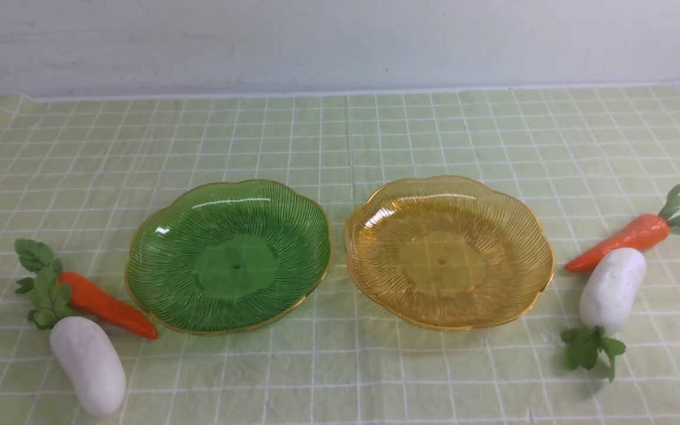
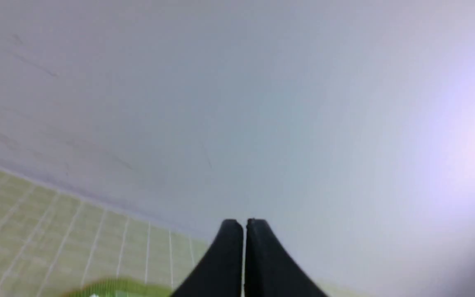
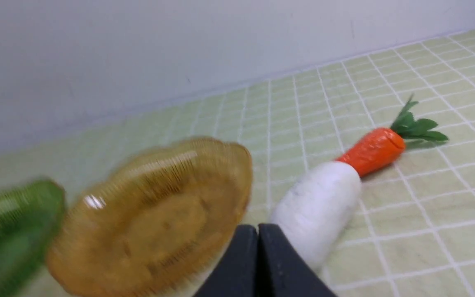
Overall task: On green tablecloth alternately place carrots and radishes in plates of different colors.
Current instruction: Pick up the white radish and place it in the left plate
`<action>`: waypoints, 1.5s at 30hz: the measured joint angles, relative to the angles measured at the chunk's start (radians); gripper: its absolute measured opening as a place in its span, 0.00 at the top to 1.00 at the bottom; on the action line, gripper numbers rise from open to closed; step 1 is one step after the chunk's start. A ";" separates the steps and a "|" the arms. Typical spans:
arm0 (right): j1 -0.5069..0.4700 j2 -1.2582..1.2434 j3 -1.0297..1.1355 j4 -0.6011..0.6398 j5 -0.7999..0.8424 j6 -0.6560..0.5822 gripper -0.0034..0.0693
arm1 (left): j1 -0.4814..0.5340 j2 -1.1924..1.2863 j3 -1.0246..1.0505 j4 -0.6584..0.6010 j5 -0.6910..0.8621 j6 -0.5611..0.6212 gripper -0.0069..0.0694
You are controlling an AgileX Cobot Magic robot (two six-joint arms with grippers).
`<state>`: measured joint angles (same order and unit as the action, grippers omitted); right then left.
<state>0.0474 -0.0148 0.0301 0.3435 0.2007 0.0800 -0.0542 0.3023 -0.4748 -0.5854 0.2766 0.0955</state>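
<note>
Pale green checked tablecloth (image 1: 340, 378) runs back to a bare white wall (image 1: 340, 47), with both plates side by side near its middle. Nothing has been served, as far as the pictures show: the green plate (image 1: 236, 265) and the amber plate (image 1: 443, 262) are both empty, so all the sorting looks left to do. Left of the green plate lie one carrot (image 1: 107, 304), its tip just beside the rim, and one white radish (image 1: 89, 366); right of the amber plate are the other carrot (image 1: 623, 242) and the other radish (image 1: 613, 289), very close together. The left jaws (image 2: 245, 264) and right jaws (image 3: 258, 264) are closed on nothing. Behind the plates the cloth is open, but the gap between their rims is narrow, and lowering jaws beside either close pair could nudge its neighbour.
</note>
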 joint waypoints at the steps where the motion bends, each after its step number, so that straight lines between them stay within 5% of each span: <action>1: 0.000 0.000 0.000 0.064 -0.045 0.023 0.97 | 0.000 0.084 -0.061 0.017 0.106 0.012 0.92; 6: 0.000 0.000 0.000 0.330 -0.212 0.058 0.97 | 0.000 0.522 -0.276 0.234 0.557 0.004 0.92; 14: 0.000 0.000 0.000 0.416 -0.268 0.043 0.97 | 0.013 0.882 -0.316 0.491 0.605 -0.211 0.92; 24: 0.000 0.142 -0.350 0.358 0.182 -0.050 0.97 | 0.072 1.007 -0.317 0.570 0.515 -0.323 0.92; 28: 0.000 0.429 -0.606 0.226 0.549 -0.149 0.97 | 0.072 1.054 -0.318 0.598 0.386 -0.322 0.87; 33: 0.000 0.711 -0.807 0.090 0.833 -0.208 0.97 | 0.072 1.105 -0.318 0.609 0.344 -0.325 0.66; 41: 0.000 0.897 -0.835 0.044 0.859 -0.217 0.97 | 0.072 1.177 -0.320 0.597 0.344 -0.407 0.16; 45: 0.000 0.924 -0.835 0.045 0.848 -0.217 0.97 | 0.072 1.238 -0.322 0.596 0.345 -0.429 0.09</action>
<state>0.0474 0.9095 -0.8048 0.3881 1.0490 -0.1370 0.0180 1.5402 -0.7967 0.0103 0.6214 -0.3333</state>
